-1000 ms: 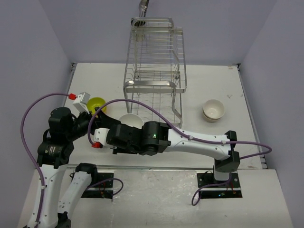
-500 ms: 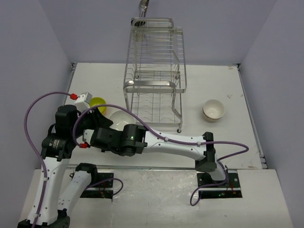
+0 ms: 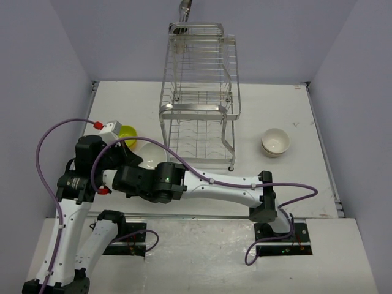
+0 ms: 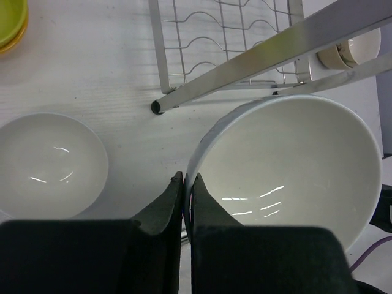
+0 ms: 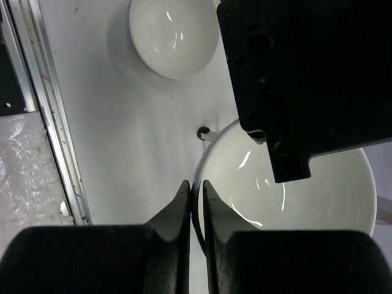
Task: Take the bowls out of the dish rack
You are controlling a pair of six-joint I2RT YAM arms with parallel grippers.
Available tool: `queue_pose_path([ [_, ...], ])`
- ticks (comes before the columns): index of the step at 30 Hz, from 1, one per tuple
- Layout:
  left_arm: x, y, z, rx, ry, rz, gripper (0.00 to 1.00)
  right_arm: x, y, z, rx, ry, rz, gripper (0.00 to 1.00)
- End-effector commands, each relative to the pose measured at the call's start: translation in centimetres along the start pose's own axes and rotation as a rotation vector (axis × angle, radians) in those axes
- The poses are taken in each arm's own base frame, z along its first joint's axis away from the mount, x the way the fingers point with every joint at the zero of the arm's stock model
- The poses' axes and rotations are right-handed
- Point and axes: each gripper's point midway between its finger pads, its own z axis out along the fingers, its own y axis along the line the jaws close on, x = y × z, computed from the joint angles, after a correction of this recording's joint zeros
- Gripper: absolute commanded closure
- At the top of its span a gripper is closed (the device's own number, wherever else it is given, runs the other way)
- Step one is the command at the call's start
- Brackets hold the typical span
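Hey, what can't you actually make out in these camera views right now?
Top view: where the left gripper and right gripper pinch the held white bowl, hidden under the right arm.
Right wrist view: that bowl's far side, behind a black housing.
Left wrist view: lime green bowl, cut off by the corner.

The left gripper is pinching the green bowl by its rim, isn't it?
No. The left gripper is pinching a rim, but it belongs to the white bowl, not the green one. The left wrist view shows this; the green bowl lies off in the picture's top corner, untouched.
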Motion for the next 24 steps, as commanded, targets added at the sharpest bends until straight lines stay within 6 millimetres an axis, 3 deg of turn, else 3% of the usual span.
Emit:
queue_pose_path([
  [1,-1.0,2.7,-0.3,-0.154,-0.064,0.000,1.00,-2.5,-4.1,-2.3,0.159,-0.112,0.108,1.00],
  [2,-1.4,2.8,-0.7,-0.170,-0.090,-0.011,1.00,-2.4,-4.1,-2.1,0.158,-0.111,0.113,0.99],
  [3,-1.8,3.5,-1.0,-0.215,-0.120,-0.023,1.00,-2.1,-4.1,-1.8,0.161,-0.102,0.118,0.85],
  [4,-2.2,3.6,-1.6,-0.236,-0.151,-0.049,1.00,-2.0,-4.0,-1.8,0.161,-0.105,0.136,0.55],
  [7,-3.0,4.8,-2.4,-0.309,-0.224,-0.084,1.00,-1.4,-4.1,-1.7,0.163,-0.101,0.161,0.35],
  [9,-2.9,6.0,-2.6,-0.371,-0.247,-0.113,1.00,-0.9,-3.9,-1.7,0.160,-0.098,0.188,0.32],
  [10,-2.8,6.5,-2.5,-0.395,-0.253,-0.131,1.00,-0.9,-4.5,-3.0,0.165,-0.124,0.209,0.32],
  [12,-2.2,8.0,-2.2,-0.462,-0.249,-0.149,1.00,0.0,-4.4,-3.4,0.168,-0.128,0.240,0.31],
  [13,-1.9,8.6,-1.9,-0.488,-0.245,-0.165,1.00,0.2,-5.2,-5.1,0.176,-0.158,0.271,0.30],
  [15,-1.3,9.9,-1.2,-0.542,-0.235,-0.177,1.00,1.5,-5.1,-5.8,0.176,-0.157,0.313,0.29],
  [16,-1.0,10.5,-0.7,-0.570,-0.216,-0.191,1.00,2.5,-5.4,-7.2,0.175,-0.175,0.337,0.28],
  [19,-1.4,11.3,-0.7,-0.633,-0.206,-0.228,1.00,4.1,-5.0,-8.6,0.153,-0.212,0.415,0.25],
  [20,-1.9,12.0,-1.1,-0.675,-0.234,-0.235,1.00,4.5,-6.0,-11.0,0.155,-0.270,0.464,0.24],
  [22,-2.1,12.4,-1.0,-0.710,-0.242,-0.276,1.00,5.5,-6.2,-12.4,0.151,-0.313,0.573,0.23],
  [23,-1.8,12.6,-0.8,-0.724,-0.229,-0.294,1.00,5.9,-7.3,-14.8,0.154,-0.385,0.661,0.23],
  [24,-1.3,12.9,-0.3,-0.742,-0.218,-0.340,1.00,6.3,-7.7,-15.9,0.154,-0.415,0.694,0.22],
])
